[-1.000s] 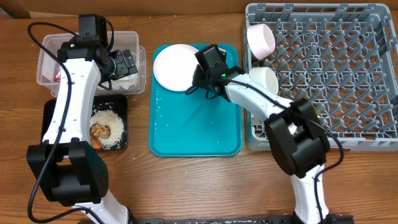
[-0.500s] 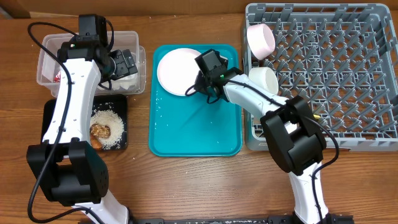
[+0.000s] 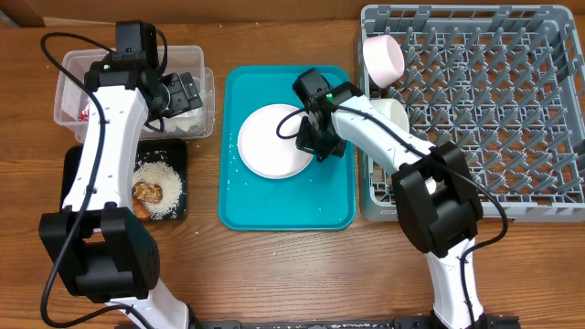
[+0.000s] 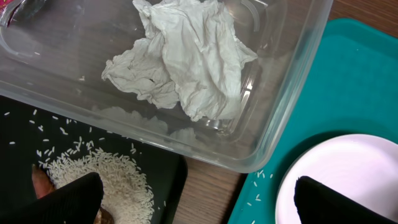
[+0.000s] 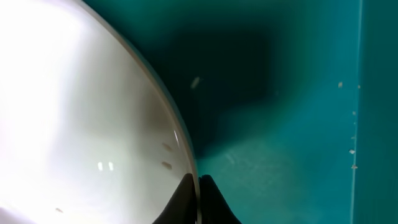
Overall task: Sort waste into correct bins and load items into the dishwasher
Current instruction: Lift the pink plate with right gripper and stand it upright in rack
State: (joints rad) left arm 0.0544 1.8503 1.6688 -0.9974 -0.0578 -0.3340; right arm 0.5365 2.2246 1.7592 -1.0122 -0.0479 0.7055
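filling the right side of the table, the grey dish rack (image 3: pixel 530 206) holds a pink bowl (image 3: pixel 384 57) tipped on its side in the far left corner and a white bowl (image 3: pixel 395 114) along its left edge. beside the rack sits the teal tray (image 3: pixel 292 206), with a few rice grains (image 4: pixel 258 177) scattered on it. left of that tray, the clear tub (image 3: pixel 60 100) has the crumpled white napkin (image 4: pixel 183 59) in it and a bit of the red wrapper (image 3: pixel 84 114) at its left wall. just in front of the tub lies the black tray (image 4: pixel 18 134) with a heap of white rice (image 3: pixel 166 187) and a brown food lump (image 3: pixel 146 192).

the round plate (image 3: pixel 274 142) is over the middle of the teal tray. the right gripper (image 3: pixel 315 146) pinches its right rim, jaws closed tight on the edge. the left gripper (image 4: pixel 199 202) hangs over the tub's near right corner, spread wide and holding nothing.
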